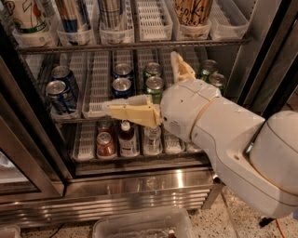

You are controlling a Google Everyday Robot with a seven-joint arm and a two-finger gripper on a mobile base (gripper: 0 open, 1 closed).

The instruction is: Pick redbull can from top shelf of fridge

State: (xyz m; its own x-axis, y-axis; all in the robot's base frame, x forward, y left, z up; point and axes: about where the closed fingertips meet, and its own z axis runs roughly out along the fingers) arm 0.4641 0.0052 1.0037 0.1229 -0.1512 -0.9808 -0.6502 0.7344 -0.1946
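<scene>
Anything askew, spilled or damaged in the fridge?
Nothing stands out: no spill, no toppled can visible. The redbull can stands in its lane on the top shelf. The tool, open and empty, is lower, in front of the middle rack.

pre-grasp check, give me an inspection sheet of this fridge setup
surface: top shelf, dark wire rack with white slotted trays, some lanes empty
job's things: slim silver redbull can with blue diagonal panels, upright on top shelf, untouched; steel-based glass-door fridge
clutter: tall tan can with dark script; dark-blue soda cans; green cans
grippers: hand open, before the middle rack, below the top shelf
cables: thin orange line on floor, maybe a cable
surroundings: speckled floor; clear plastic bin
</scene>
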